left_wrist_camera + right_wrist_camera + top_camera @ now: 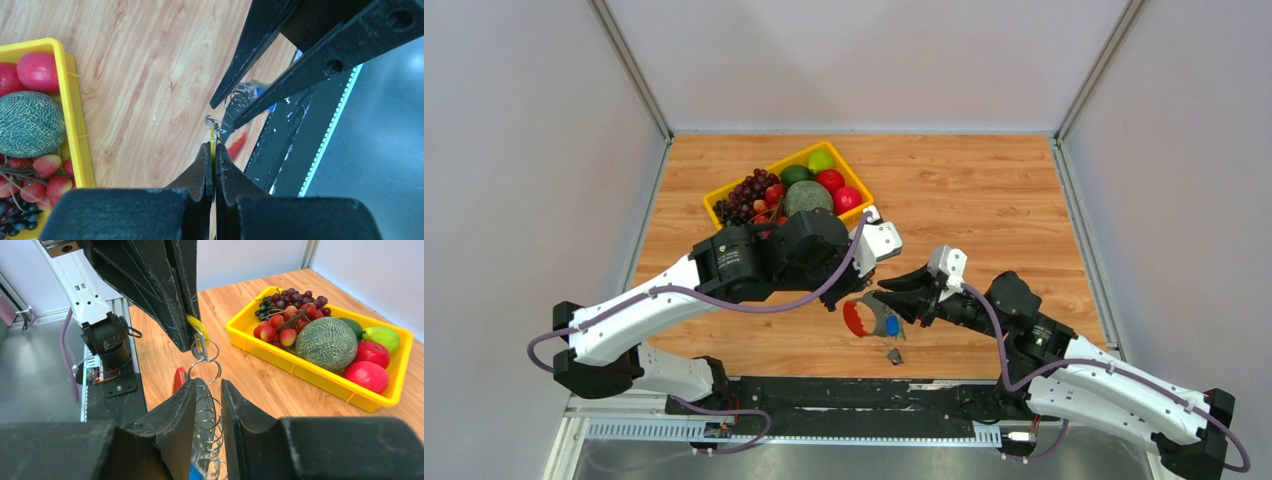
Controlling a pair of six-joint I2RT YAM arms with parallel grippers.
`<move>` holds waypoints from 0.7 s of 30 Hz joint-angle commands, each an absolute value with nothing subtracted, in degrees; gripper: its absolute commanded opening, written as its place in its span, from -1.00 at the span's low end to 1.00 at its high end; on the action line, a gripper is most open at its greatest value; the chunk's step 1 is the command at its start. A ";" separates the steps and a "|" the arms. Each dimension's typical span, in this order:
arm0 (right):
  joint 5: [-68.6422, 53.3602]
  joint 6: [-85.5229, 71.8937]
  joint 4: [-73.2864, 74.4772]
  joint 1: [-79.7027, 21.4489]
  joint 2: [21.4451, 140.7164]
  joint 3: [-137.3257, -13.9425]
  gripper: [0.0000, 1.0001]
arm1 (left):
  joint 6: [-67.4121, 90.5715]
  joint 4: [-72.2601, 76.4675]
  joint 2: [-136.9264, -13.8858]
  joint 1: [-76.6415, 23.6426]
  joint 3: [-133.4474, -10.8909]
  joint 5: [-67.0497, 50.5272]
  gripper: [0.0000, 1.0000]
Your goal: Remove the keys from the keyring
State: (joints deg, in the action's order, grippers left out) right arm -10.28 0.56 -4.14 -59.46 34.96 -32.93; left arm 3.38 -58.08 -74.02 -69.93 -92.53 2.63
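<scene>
Keyring (206, 412): not held by your right gripper (207, 386), jaws narrowly parted around it.
Yellow key (212, 135): pinched by your left gripper (212, 147), jaws closed.
Red tag (856, 318): just beside keyring.

No lettering seems readable on anything in view.
</scene>
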 commanded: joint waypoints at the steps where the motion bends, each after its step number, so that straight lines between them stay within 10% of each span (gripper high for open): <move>1: -13.89 0.75 -4.83 -59.71 36.24 -36.48 -0.40 | 2.62 -56.80 -73.78 -69.77 -95.18 2.86 -1.00; 14: -15.51 1.28 -5.35 -59.73 39.31 -38.18 -0.37 | 2.89 -56.07 -74.39 -69.79 -95.05 0.91 -1.00; 21: -15.60 1.73 -5.54 -59.76 39.96 -38.51 -1.00 | 2.69 -56.21 -74.22 -69.79 -94.67 2.16 -1.00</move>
State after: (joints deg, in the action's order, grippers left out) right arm -14.55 1.21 -3.57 -59.44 40.12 -36.03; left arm 3.22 -58.39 -74.43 -69.91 -92.53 1.96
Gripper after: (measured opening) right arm 0.014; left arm 0.017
